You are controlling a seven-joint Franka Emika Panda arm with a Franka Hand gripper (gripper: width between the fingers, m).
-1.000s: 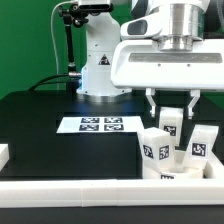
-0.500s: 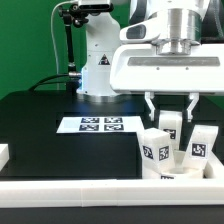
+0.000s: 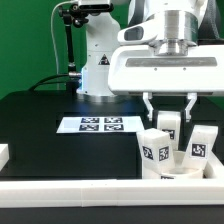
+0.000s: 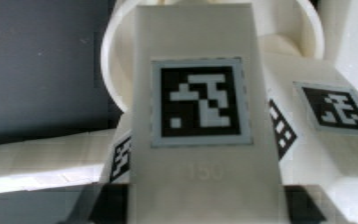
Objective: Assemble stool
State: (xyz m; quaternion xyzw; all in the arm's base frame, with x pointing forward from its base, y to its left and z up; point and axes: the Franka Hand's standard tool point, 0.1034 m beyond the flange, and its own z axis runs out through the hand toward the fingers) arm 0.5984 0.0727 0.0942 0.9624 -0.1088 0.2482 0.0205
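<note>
Two fingers (image 3: 150, 104) of my gripper (image 3: 170, 111) are closed on the rear leg (image 3: 168, 125), hardly moved over the last second, so I judge the grasp is made; the stool's other legs (image 3: 155, 150) stand just beside it, near the rim (image 3: 90, 190) at the exterior view's right.

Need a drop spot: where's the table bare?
Bare table on the exterior view's left of the marker board, and the strip between it and the front rim bar. Crowded at the exterior view's right: legs clustered under the gripper.
</note>
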